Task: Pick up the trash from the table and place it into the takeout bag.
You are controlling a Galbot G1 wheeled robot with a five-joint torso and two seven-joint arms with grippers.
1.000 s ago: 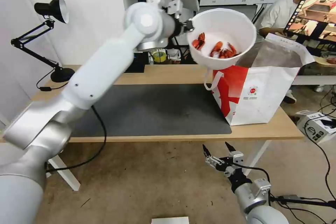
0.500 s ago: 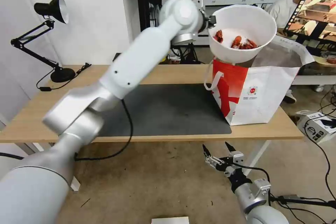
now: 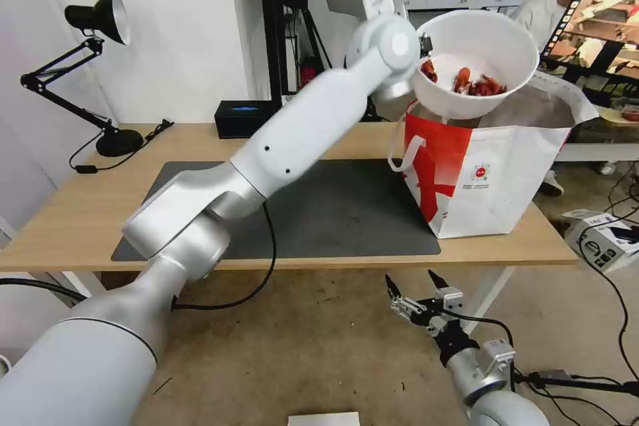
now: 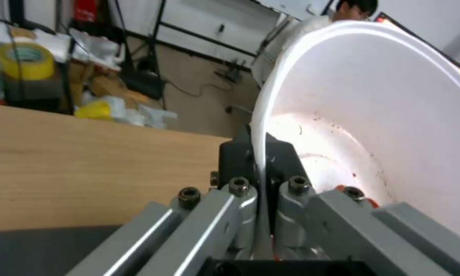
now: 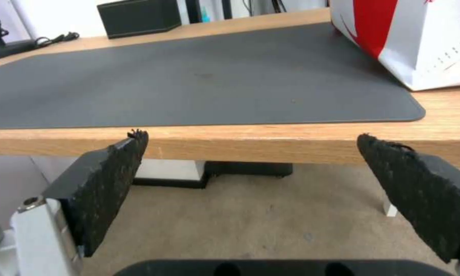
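Note:
A white round bowl (image 3: 489, 40) of red crayfish shells (image 3: 476, 83) hangs tilted over the open mouth of the red and white takeout bag (image 3: 492, 176), which stands at the right end of the light-wood table (image 3: 86, 213). My left gripper (image 3: 423, 46) is shut on the bowl's rim (image 4: 263, 130), the rim pinched between its fingers (image 4: 240, 168). My right gripper (image 3: 416, 283) stands open below the table's front edge, with nothing between its pads (image 5: 107, 172).
A dark grey mat (image 3: 333, 213) covers the table's middle. A black rectangular box (image 3: 243, 118) sits at the back, a black desk lamp (image 3: 100, 20) at the far left. A person sits behind the bag. Cables and a carton (image 3: 602, 239) lie on the floor at the right.
My left arm has swung the bowl to the right and a little down, from beside the bag's left side to above its open mouth. The right arm has not moved.

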